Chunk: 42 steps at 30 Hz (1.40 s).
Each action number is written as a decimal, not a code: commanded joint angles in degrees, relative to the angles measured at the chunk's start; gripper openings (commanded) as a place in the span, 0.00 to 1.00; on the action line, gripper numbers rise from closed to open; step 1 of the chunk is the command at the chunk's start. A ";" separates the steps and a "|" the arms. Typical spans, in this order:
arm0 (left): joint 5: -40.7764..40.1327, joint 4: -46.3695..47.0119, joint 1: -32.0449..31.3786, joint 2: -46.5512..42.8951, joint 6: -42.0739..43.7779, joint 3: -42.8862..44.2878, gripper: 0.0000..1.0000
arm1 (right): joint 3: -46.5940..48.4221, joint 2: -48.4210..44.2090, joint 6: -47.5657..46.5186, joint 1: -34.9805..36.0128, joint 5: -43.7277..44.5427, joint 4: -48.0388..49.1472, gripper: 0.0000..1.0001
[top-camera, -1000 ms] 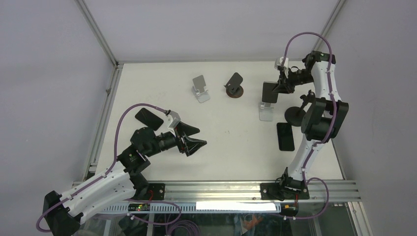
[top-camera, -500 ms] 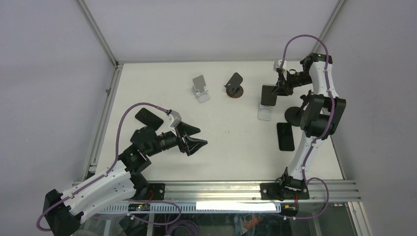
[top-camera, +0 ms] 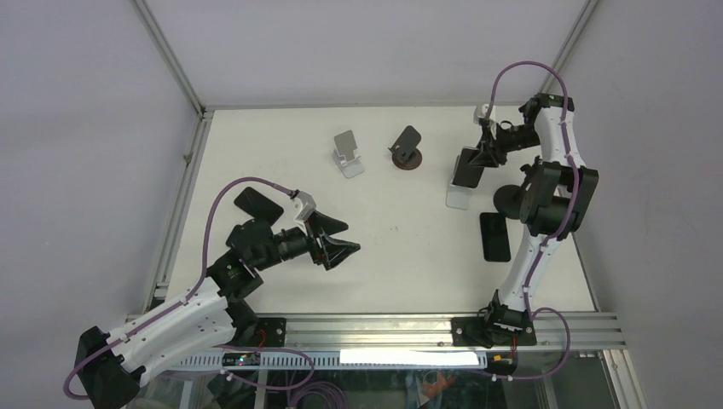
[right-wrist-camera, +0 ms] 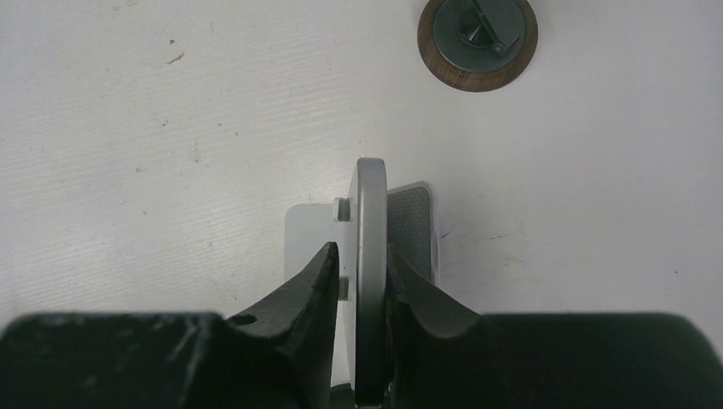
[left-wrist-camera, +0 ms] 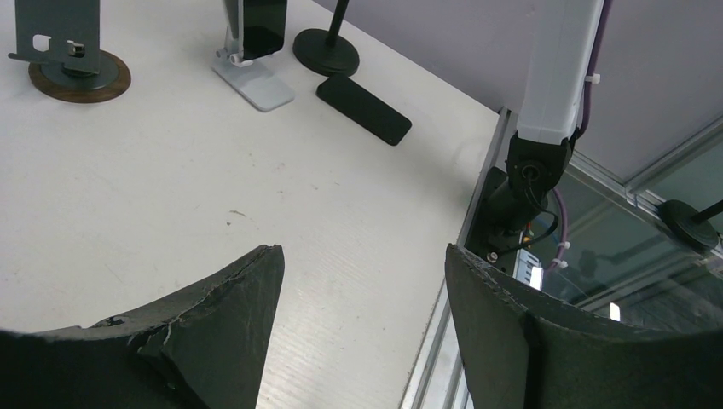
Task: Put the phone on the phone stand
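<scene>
A dark phone [top-camera: 466, 168] leans upright on a white phone stand [top-camera: 459, 198] at the back right of the table. From the right wrist view I look down its thin edge [right-wrist-camera: 370, 256], with the stand's base [right-wrist-camera: 303, 234] under it. My right gripper [top-camera: 479, 158] straddles the phone's top: the right finger [right-wrist-camera: 426, 307] lies against it, and the left finger [right-wrist-camera: 311, 290] stands a narrow gap off. My left gripper [top-camera: 341, 239] hovers wide open over the near-left table, holding nothing [left-wrist-camera: 362, 251].
A second black phone [top-camera: 494, 236] lies flat by the right arm, and a third [top-camera: 257, 204] behind the left arm. A grey-white stand [top-camera: 347, 153], a dark stand on a round brown base [top-camera: 407, 149] and a black round-based stand [top-camera: 511, 198] also stand here.
The right gripper has come down slightly with the phone, which leans on the white stand. Its jaws have parted a little. The left arm has not moved.
</scene>
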 commanded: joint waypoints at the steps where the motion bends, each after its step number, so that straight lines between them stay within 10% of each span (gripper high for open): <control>1: 1.05 3.59 -0.25 0.44 -0.70 0.30 0.71 | 1.12 0.10 -0.92 -0.42 -2.04 0.72 0.27; 42: -0.32 4.08 -0.26 0.29 -2.31 -0.03 0.71 | 2.42 -8.52 29.99 -0.69 2.82 20.17 0.71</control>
